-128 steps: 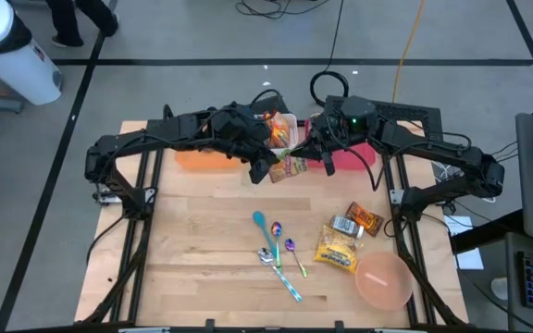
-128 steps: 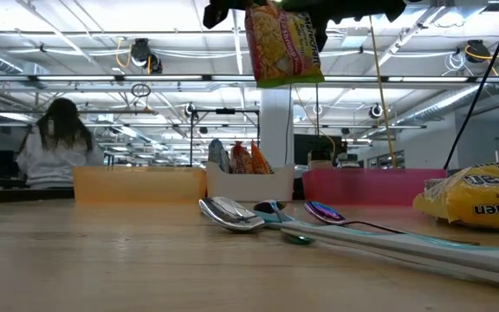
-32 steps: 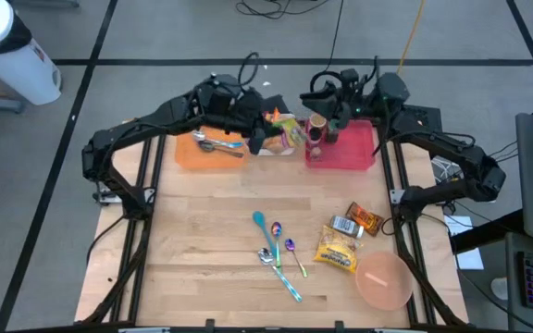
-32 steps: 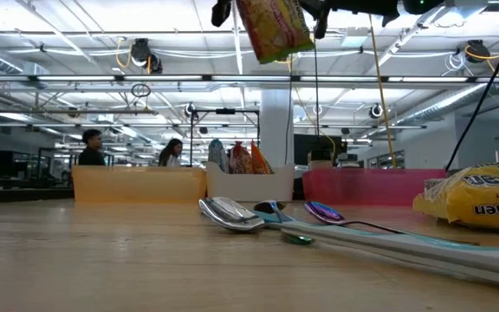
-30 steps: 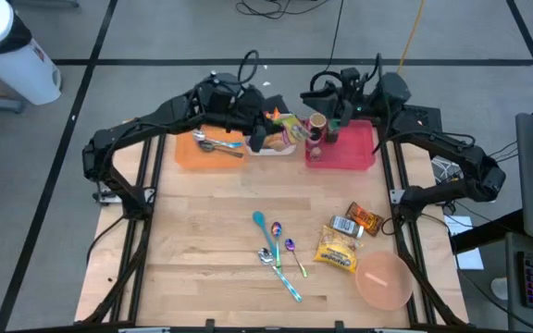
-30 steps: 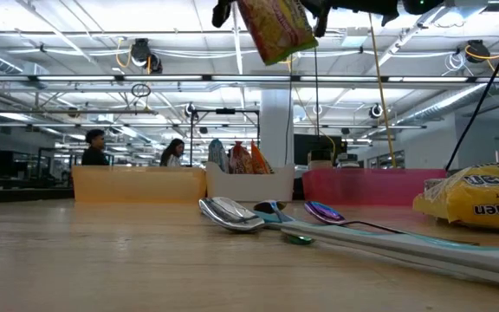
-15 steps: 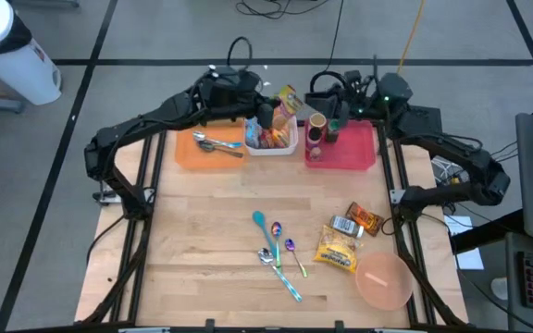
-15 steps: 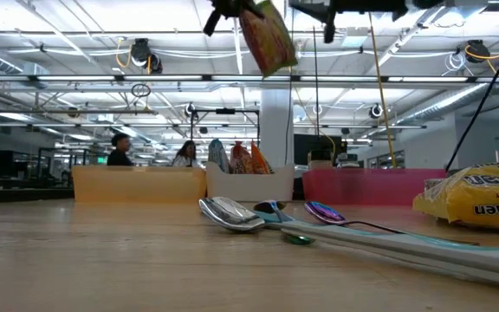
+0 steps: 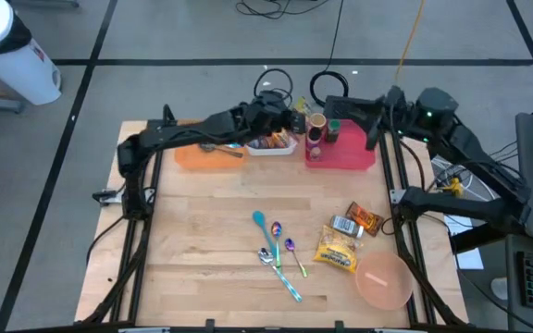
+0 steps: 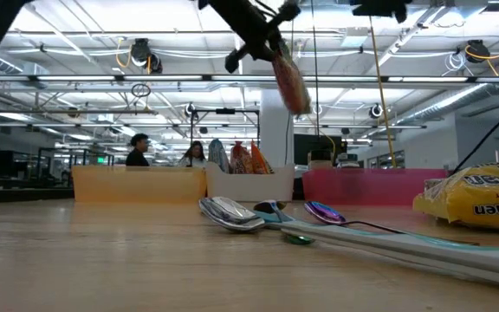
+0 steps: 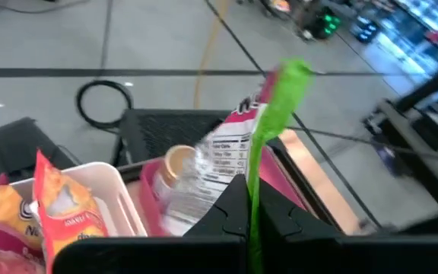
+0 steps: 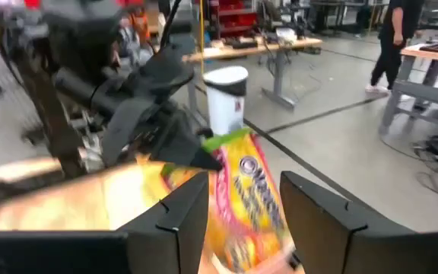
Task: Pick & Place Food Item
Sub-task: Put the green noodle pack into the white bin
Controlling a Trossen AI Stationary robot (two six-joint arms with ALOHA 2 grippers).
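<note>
Dangling high above the white bin at the table's far edge, light, crinkly snack packet pinched by its top seam in clamped left gripper, likely best held there; right gripper nearby, fingers apart, empty.

You are looking at a counter of pale, matt wood with visible plank seams. The spoons on it are polished, mirror-bright metal. The snack packet is glossy crinkled film. The pink tray and orange tray look like smooth translucent plastic; the bowl likewise.
</note>
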